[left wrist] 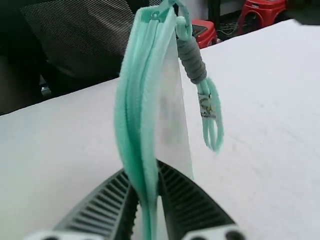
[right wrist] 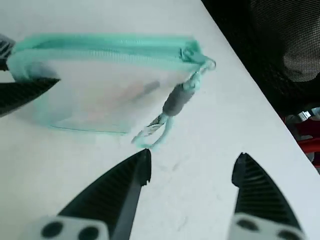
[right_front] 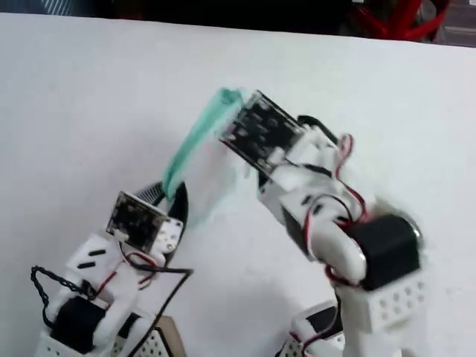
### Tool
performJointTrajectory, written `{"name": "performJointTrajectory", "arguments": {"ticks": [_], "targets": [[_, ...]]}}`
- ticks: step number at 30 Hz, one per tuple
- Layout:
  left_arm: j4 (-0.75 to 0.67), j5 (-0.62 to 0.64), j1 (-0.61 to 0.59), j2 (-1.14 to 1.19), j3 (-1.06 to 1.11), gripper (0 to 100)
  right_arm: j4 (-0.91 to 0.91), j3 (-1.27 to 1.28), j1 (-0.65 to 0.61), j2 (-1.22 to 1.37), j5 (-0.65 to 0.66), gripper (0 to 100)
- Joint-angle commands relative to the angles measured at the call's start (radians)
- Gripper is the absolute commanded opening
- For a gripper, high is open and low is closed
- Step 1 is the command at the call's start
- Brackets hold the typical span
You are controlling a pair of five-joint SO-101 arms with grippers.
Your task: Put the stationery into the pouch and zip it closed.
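A translucent pouch (right_front: 199,156) with a teal zipper edge is held edge-up just above the white table. My left gripper (left wrist: 150,200) is shut on the zipper edge at the pouch's near end; its dark fingers (right_front: 175,199) show beneath that end. At the far end sits the zipper slider (left wrist: 161,13), with a grey-and-teal pull cord (left wrist: 200,75) hanging from it. My right gripper (right wrist: 192,170) is open, close to the dangling cord (right wrist: 172,102) without touching it. Faint pinkish and dark shapes (right wrist: 132,92) show through the pouch (right wrist: 100,95).
The white table (right_front: 89,97) stretches bare to the left and right of the arms. Its far edge (right_front: 238,26) meets a dark background with red stools (left wrist: 260,12). The right arm's wrist board (right_front: 260,134) overlaps the pouch's far end from above.
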Motion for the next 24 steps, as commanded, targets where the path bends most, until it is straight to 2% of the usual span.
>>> {"name": "performJointTrajectory", "arguments": {"ticks": [1, 4, 9, 11, 17, 20, 24], "targets": [[-0.068, 0.068, -0.058, 0.001, 0.002, 2, -0.031, 0.095, 0.087, -0.039, -0.006, 25.4], [-0.089, 0.104, -0.058, 0.002, 0.002, 2, -0.116, 0.321, 0.124, -0.048, -0.008, 21.5], [-0.164, 0.107, -0.058, 0.002, 0.002, 2, -0.390, 0.752, 0.142, -0.048, -0.008, 0.7], [-0.241, 0.107, -0.058, 0.007, 0.003, 2, -0.524, 0.884, 0.183, -0.048, -0.041, 4.6], [-0.516, 0.061, -0.058, 0.008, 0.054, 3, -0.888, 1.122, 0.360, -0.048, -0.285, 1.9], [-0.591, -0.049, -0.061, 0.008, 0.091, 2, -0.990, 1.180, 0.426, -0.048, -0.327, 1.8], [-0.764, -0.141, -0.065, 0.008, 0.140, 2, -1.052, 1.215, 0.437, -0.042, -0.330, 1.8]]}}
